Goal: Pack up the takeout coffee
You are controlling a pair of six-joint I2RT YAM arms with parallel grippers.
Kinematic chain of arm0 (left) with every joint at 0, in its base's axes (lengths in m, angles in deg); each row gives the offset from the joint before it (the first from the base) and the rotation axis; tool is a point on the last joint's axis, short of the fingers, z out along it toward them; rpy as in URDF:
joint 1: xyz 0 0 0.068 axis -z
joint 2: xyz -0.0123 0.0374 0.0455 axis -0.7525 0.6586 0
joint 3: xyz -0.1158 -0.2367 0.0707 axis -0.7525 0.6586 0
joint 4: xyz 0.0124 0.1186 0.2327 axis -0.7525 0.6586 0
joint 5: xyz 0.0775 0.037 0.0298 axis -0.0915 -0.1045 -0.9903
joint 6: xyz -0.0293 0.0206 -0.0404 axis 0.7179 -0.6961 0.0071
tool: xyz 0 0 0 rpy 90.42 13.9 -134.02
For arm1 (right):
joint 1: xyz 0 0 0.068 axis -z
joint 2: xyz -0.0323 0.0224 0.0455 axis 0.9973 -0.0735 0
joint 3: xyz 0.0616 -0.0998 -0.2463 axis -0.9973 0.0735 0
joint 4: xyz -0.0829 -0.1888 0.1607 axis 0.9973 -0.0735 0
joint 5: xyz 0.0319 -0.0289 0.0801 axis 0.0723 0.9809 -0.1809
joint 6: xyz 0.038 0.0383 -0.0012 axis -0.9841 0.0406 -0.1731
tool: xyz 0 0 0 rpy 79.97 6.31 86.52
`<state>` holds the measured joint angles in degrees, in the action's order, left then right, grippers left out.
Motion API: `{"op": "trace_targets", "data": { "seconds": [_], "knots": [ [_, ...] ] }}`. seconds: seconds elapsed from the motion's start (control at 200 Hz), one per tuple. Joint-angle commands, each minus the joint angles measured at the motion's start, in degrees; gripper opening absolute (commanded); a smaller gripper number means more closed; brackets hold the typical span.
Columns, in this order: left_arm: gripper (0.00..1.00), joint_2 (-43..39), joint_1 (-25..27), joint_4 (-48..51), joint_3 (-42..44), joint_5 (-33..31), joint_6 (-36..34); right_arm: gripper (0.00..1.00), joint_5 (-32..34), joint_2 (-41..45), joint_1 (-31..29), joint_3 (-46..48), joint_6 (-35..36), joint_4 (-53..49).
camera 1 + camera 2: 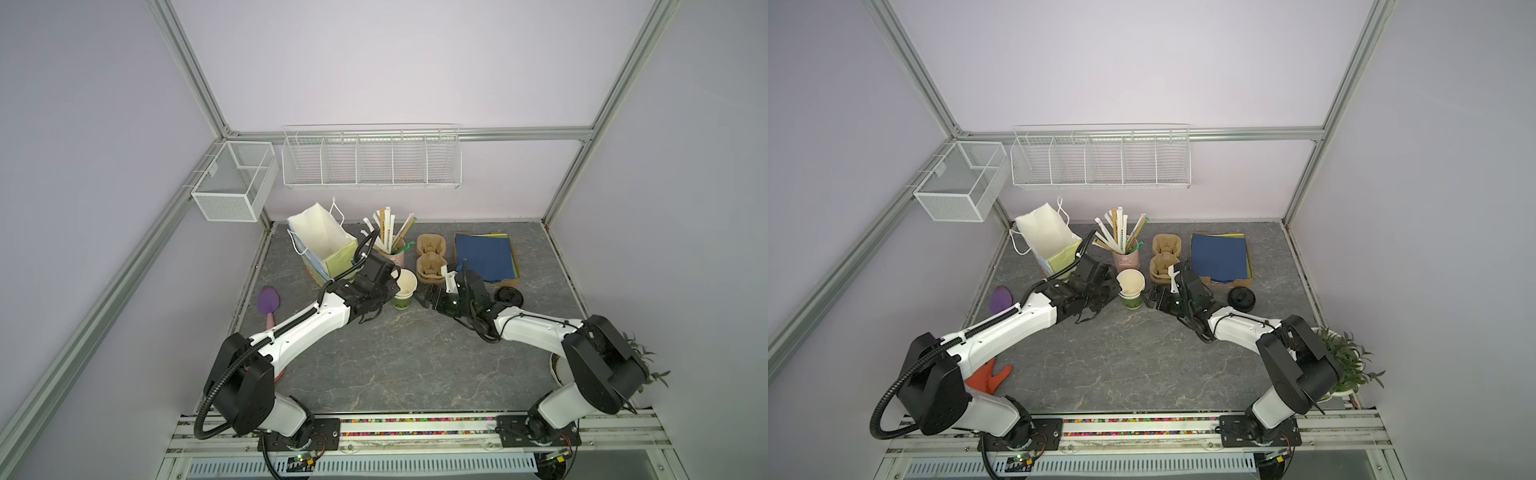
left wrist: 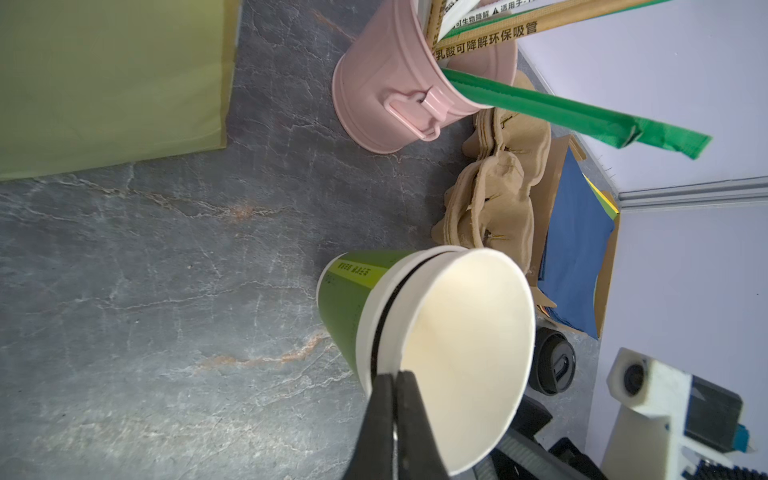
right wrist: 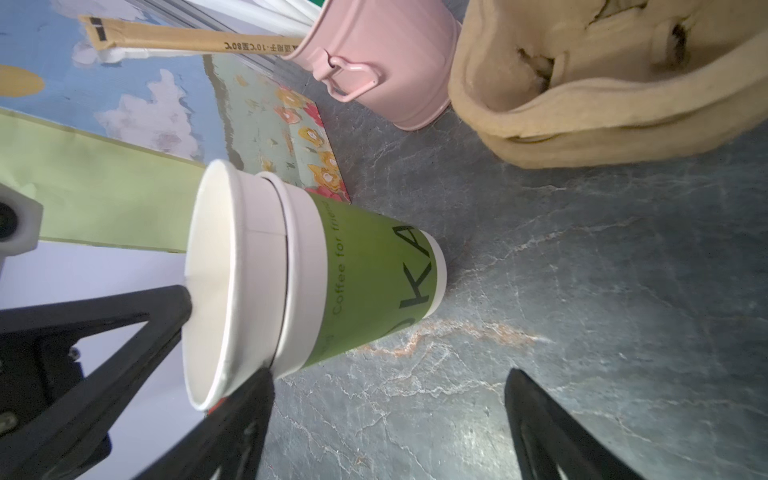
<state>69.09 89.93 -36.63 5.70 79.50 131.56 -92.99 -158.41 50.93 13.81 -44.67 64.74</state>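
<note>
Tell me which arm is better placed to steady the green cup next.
Right. The right gripper stands open beside the green cup; the left gripper is shut on the rim of the inner cup nested in it.

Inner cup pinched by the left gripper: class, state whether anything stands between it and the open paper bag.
The inner cup sits nested in the green cup, so it must lift out first. Between it and the paper bag only the arm of the left gripper shows; the pink bucket stands close beside that path, not across it.
</note>
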Motion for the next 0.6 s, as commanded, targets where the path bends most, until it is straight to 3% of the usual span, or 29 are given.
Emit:
{"op": "trace_targets", "data": {
  "seconds": [0.0,0.595],
  "knots": [
    [0.0,-0.6,-0.2,-2.0,1.1,1.0,1.5,0.9,0.1,1.0,-0.9,-0.5,0.1,2.2],
    [0.0,-3.1,-0.2,-7.8,4.7,4.3,4.5,0.92,2.6,-3.8,-1.3,-0.7,-1.4,2.0]
  ]
}}
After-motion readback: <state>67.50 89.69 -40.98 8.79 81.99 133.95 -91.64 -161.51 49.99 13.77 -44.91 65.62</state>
